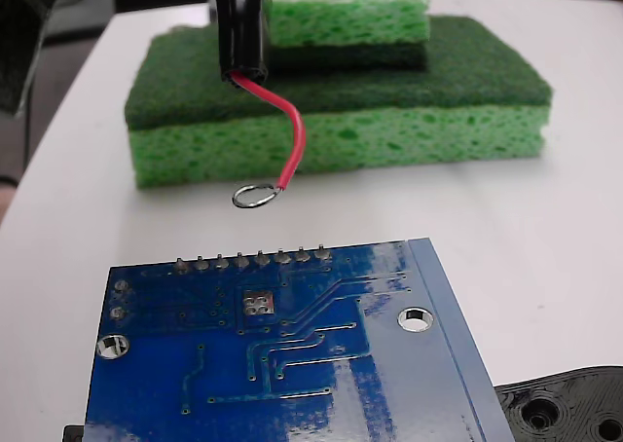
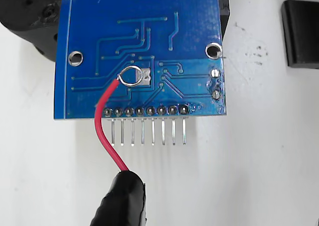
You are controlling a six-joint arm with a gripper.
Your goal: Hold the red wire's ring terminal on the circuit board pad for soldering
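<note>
While the ring (image 1: 255,197) hangs above the table (image 1: 545,218), short of the board (image 1: 292,364), we judge the placing step as not yet done. Seen from the fixed view, the ring sits beyond the board's row of solder bumps (image 1: 251,260), between that edge and the green sponges (image 1: 341,101) behind, and well apart from the pad (image 1: 257,304). From the wrist view the ring appears to overlap the pad's left part, but that camera looks down along the wire (image 1: 282,126), so we read the overlap as a line-of-sight effect, not contact.

We hold the wire by its far end in the black-sleeved gripper (image 1: 241,67); it curves down so the ring lies nearly flat, ready to land face-down on the pad. We cannot make out separate fingers under the sleeve, yet the wire comes straight out of the tip and hangs free, so we take the gripper to be pinching it.

The board lies copper side up with the pad a little inward from the bump row, exposed for soldering. Beside the board's near right corner, in the fixed view, lies a black plastic piece (image 1: 569,408).

Next, we think, comes a move toward the board and down until the ring rests on the pad. Since the wire is springy, the ring may skate sideways on contact.
</note>
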